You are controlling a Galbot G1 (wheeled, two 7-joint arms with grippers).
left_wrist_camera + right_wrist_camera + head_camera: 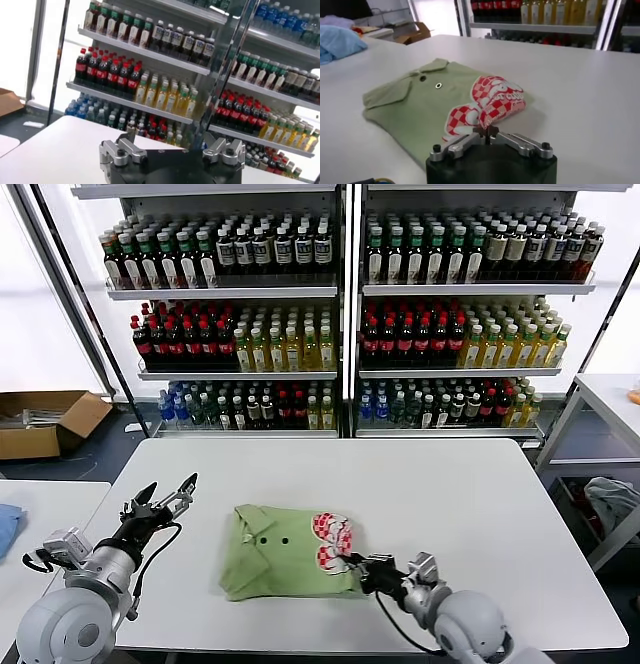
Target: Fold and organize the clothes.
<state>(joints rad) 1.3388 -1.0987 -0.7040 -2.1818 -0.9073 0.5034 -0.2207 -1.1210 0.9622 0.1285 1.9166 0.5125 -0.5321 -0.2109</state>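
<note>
Closest to the lens, the right gripper (pixel 486 132) has its fingertips pinched together on the near edge of the polo shirt (pixel 285 549), right where the red-and-white chest print (pixel 487 102) bunches into a raised fold. That shirt lies roughly folded near the middle of the white table (pixel 480 514), collar and dark buttons on the side away from the gripper. On the far side of the shirt, the left gripper (pixel 165 502) hovers above the table with its fingers spread wide and holding nothing, well apart from the fabric. To do this fold well, the pinched edge probably wants lifting just enough to clear the layer beneath, then carrying across evenly so the thin fabric lies flat without dragging the bundle along the table.
</note>
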